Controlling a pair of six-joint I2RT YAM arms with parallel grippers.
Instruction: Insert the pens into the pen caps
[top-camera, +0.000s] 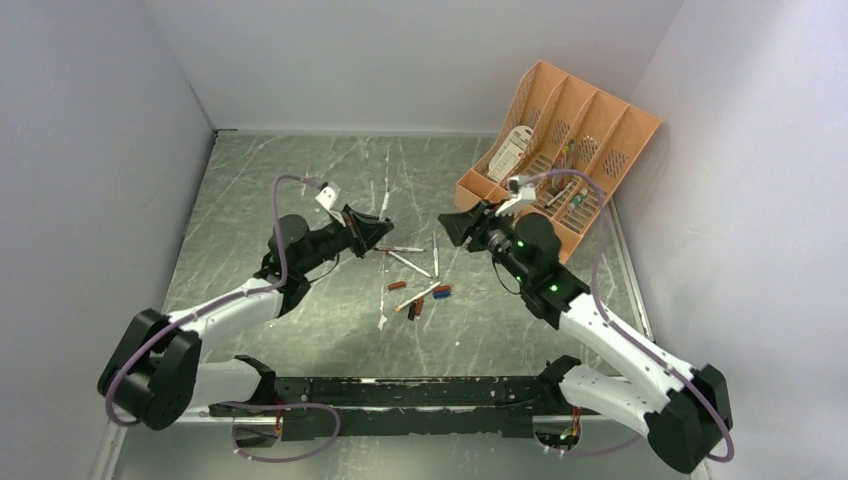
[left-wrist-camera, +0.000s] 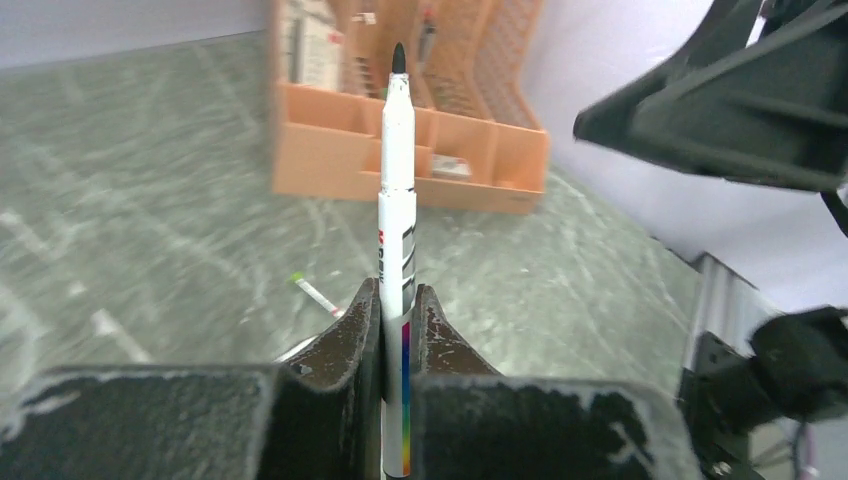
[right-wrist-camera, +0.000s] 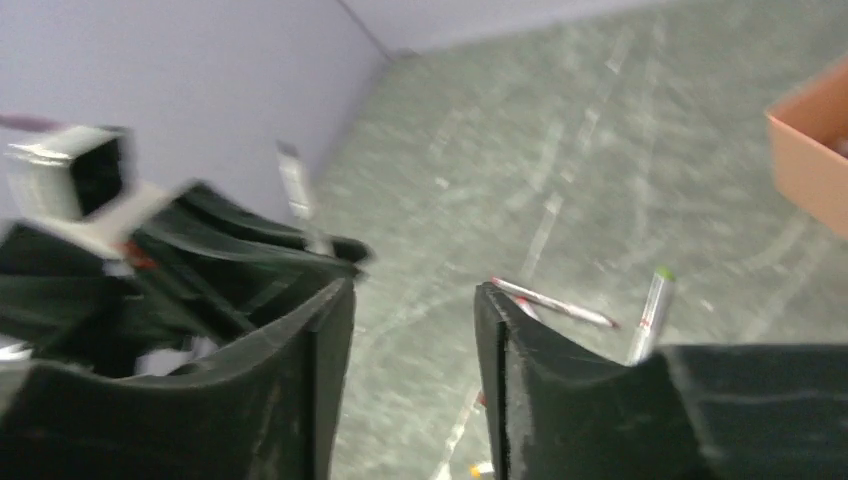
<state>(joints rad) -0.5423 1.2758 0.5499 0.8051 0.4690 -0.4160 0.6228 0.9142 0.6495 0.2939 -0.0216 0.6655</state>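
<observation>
One pen (left-wrist-camera: 397, 180) is pinched between the fingers of my left gripper (left-wrist-camera: 397, 300). I have it clamped low on the barrel, near the rainbow-striped end. Most of its length stands out past my fingertips toward twelve o'clock in my wrist view, bare dark tip leading. At three o'clock from that tip hangs my right gripper (right-wrist-camera: 415, 292), jaws spread with nothing between them.

From above, my two grippers face each other over the tabletop (top-camera: 300, 180), near but apart: the left at nine o'clock of the gap, the right at three. Toward six o'clock of the gap the loose pens (top-camera: 411, 264) lie scattered. Just past them are a few caps (top-camera: 441, 291), reddish and blue. The orange organizer tray (top-camera: 632, 130) sits out at one o'clock by the wall.

I judge the pen light, stiff and smooth. Held this far back, it may pivot in my pinch when its tip is pushed, so a grip nearer mid-barrel would hold straighter. A cap looks short, light and slippery. I would take it across its closed half, leaving the mouth free.
</observation>
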